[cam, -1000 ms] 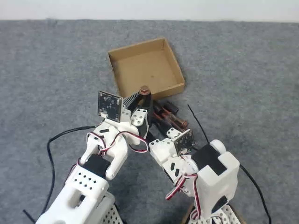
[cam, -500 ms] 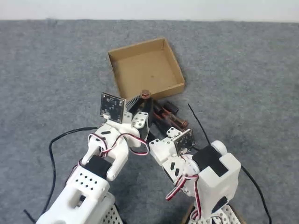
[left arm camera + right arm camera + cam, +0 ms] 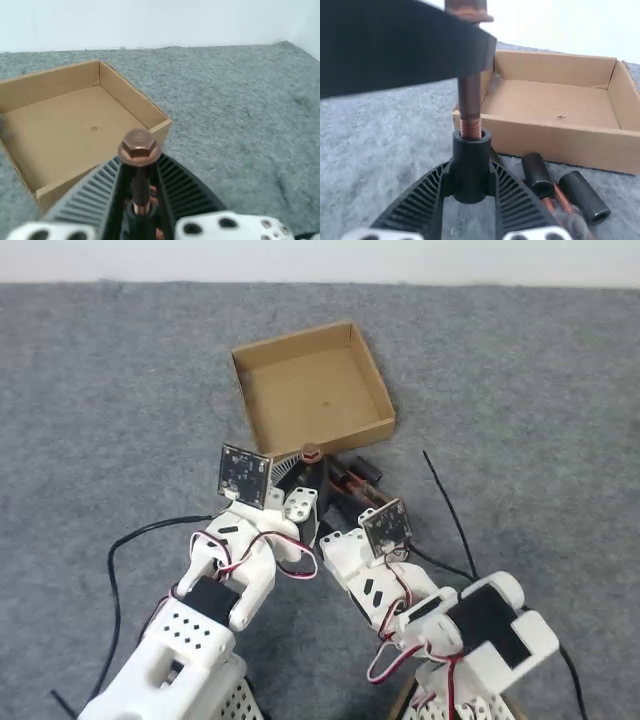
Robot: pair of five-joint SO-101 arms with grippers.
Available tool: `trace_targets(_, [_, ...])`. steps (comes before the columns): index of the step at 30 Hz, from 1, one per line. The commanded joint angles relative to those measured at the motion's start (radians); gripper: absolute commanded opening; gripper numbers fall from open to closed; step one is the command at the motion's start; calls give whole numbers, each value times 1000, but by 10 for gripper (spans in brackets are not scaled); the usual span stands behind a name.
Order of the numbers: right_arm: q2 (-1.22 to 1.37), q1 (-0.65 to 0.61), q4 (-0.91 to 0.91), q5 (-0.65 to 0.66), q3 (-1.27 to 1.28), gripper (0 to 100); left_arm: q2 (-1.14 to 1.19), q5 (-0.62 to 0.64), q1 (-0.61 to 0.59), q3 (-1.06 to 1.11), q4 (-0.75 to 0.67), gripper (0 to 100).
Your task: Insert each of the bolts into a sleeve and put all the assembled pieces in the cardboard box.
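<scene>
1. Right wrist view: the right gripper (image 3: 470,176) is clamped round an upright black sleeve (image 3: 470,161). The bolt (image 3: 469,100) stands straight above it, threaded tip just inside the sleeve's mouth.
2. The left gripper (image 3: 140,167) pinches the bolt's shank below the hex head. Both long axes line up vertically, so I'd judge the push goes straight down.
3. The cardboard box (image 3: 240,375) sits just beyond, empty. Loose sleeves (image 3: 536,174) lie on the carpet by its near wall, clear of the pair.

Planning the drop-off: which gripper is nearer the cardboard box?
Left. The left gripper, shut on the bolt, is just short of the cardboard box; the right gripper, holding the sleeve, sits farther back.
</scene>
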Motion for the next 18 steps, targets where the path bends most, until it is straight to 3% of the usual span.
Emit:
trace_targets(1, [-73,27,7,15,3,6,-25,-9,8,1,-32,10])
trace_targets(18, [-71,48,-85,15,11,6,-21,-9,15,93,-32,11])
